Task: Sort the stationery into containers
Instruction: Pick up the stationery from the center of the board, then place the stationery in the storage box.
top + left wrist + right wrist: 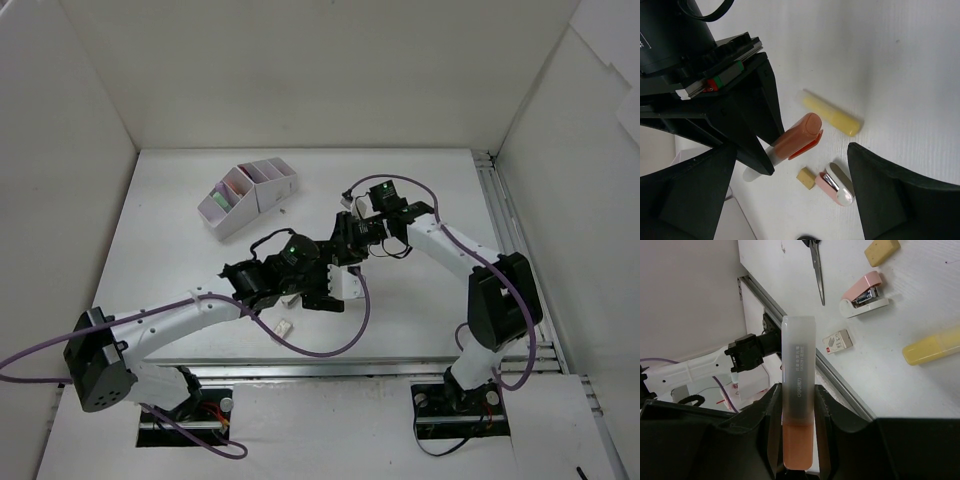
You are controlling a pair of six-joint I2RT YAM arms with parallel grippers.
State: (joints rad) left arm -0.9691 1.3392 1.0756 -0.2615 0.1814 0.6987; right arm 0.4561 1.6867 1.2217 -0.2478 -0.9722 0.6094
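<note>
Right gripper (798,407): pinched tight on the orange highlighter (798,355), a finger on each side, with the pale translucent end poking out ahead.
Left gripper (792,152): spread wide and holding nothing, hovering right over the same spot.
Highlighter's place: mid-table in the right gripper, and by my read well off the surface.
Neighbours: the yellow highlighter (832,115), pink stapler (835,186) and small beige eraser (806,178) lie loose below it.
Organizer (262,198): at the far left of the table (180,260), well apart from both grippers.
Doing it well: hold the pen still until the left gripper closes on it, then open the right. Swing across with the left, line the pen up with a slanted compartment, and let go only once its end is inside.
Watch for: the grip looks off-centre, so the pen may pivot.
Hard to see: from above, the two grippers overlap and hide the highlighter. The compartments show only pink and green smudges.
Cut off: the scissors (815,265) lose their handles at the frame edge.
Plain to see: the highlighter's pale end is clear of the table.
</note>
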